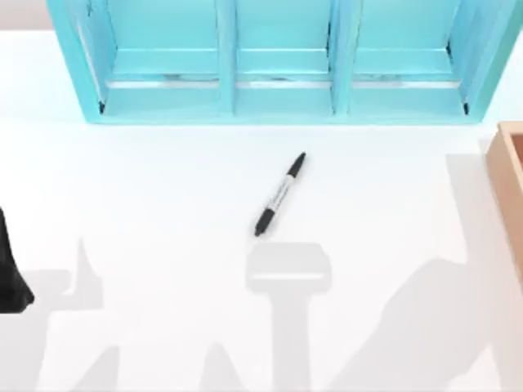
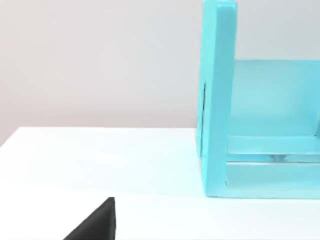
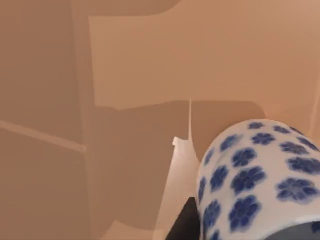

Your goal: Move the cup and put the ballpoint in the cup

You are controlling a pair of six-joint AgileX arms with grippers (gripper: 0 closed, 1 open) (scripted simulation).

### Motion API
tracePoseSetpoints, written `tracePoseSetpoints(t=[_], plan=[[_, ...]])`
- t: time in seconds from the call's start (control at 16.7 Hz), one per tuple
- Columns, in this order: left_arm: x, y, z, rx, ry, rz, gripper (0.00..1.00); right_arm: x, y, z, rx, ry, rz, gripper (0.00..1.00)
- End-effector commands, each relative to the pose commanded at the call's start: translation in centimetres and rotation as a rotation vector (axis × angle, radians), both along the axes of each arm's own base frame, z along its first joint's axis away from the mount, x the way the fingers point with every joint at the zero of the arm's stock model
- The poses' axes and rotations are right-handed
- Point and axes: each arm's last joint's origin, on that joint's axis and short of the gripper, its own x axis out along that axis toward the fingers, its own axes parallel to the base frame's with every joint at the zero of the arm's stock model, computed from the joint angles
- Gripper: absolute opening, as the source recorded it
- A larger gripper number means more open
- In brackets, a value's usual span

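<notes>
The ballpoint (image 1: 279,194) lies flat on the white table near the middle, black cap pointing up-right toward the shelf, with nothing near it. The cup (image 3: 255,180), white with blue flowers, is very close in the right wrist view, in front of tan wooden walls. A dark part of my right gripper (image 3: 182,225) sits right against its side; I cannot tell whether it grips the cup. My left arm (image 1: 10,273) is parked at the table's left edge, and a black tip of its gripper (image 2: 95,225) shows in the left wrist view.
A turquoise shelf (image 1: 282,90) with three compartments stands along the back of the table, and one end of the shelf (image 2: 217,100) shows in the left wrist view. A tan wooden box (image 1: 508,175) sits at the right edge, and its inner walls (image 3: 135,65) surround the cup.
</notes>
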Motion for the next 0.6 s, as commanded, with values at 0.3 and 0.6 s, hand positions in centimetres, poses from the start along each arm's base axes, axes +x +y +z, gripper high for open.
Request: tracePoseSetpoints(t=[0.3,0.6], plan=[[0.00,0.00,0.00,0.000,0.000,0.000,1.00,0.00,0.00,0.00,0.000,0.000,0.000,0.00],[0.00,0.00,0.00,0.000,0.000,0.000,1.00,0.00,0.00,0.00,0.000,0.000,0.000,0.00]])
